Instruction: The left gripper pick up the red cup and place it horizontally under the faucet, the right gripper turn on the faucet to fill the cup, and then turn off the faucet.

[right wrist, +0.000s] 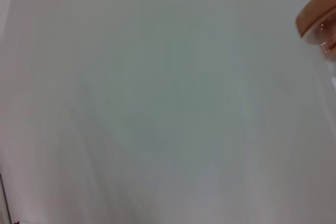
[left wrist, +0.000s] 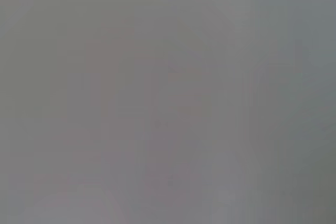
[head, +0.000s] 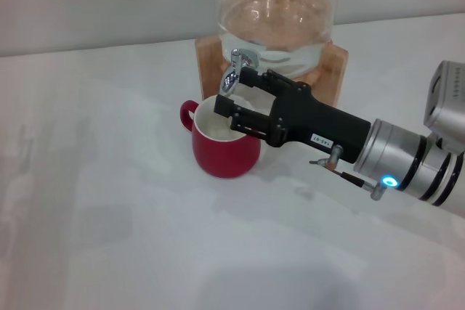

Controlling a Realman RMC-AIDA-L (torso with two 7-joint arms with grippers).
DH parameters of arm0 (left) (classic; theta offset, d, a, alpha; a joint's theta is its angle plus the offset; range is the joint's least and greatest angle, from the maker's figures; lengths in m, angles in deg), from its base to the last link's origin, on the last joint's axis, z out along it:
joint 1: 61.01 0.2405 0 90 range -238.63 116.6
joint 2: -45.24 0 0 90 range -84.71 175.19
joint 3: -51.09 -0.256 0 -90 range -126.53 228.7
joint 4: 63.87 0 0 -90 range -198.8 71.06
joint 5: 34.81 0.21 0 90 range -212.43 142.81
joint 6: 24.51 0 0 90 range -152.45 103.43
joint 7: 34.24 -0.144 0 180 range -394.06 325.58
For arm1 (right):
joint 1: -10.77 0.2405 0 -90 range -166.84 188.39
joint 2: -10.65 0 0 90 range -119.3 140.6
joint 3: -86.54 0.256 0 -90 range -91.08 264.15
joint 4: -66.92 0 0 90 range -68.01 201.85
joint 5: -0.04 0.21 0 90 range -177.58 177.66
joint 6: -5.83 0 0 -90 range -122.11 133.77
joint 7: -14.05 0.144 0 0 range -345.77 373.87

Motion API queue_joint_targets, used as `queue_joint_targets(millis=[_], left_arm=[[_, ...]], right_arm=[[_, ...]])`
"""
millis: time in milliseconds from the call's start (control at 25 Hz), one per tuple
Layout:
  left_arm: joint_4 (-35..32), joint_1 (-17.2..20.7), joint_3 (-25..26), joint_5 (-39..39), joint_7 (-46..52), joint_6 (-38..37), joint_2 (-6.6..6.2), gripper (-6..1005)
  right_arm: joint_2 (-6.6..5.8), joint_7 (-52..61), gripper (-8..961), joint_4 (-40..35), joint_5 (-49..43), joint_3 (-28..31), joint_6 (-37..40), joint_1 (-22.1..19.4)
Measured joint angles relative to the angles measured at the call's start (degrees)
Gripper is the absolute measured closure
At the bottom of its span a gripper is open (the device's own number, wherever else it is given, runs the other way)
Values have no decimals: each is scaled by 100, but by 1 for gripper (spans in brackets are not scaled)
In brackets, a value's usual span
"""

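Note:
The red cup [head: 225, 152] stands upright on the white table, its loop handle pointing left, right below the chrome faucet [head: 236, 69]. The faucet sits on the front of a clear glass water dispenser [head: 276, 16] on a wooden stand [head: 333, 70]. My right gripper [head: 231, 92] reaches in from the right, above the cup's rim. Its two black fingers are spread, their tips near the faucet's spout. The cup's white inside is partly hidden by the fingers. The left gripper is out of view; the left wrist view shows only plain grey.
The white table [head: 109, 215] stretches left and in front of the cup. The right arm's silver segment with the blue-lit ring [head: 390, 181] crosses the right side. The right wrist view shows the white surface and a corner of the wooden stand [right wrist: 315, 14].

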Motion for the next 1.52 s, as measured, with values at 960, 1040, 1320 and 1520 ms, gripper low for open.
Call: queue_joint_targets(millis=[960,1040,1320,1520], left_arm=[[146,-1,0,0,0,-10,-2,376],[147,0,0,0,0,-8,-1,376],[199,-14,0,-1,0,-8,-1,376],[273,-56,0,-9,0,-8,3,376]], right_arm=[[-61,-12,175,-92,75,129,178,-476],[-68,-13,175,-73,61,122,330,-553],[-69,17,176,-74,56,-227,582,-664],[-65,39,176,-143,71,-513,592,-635]])
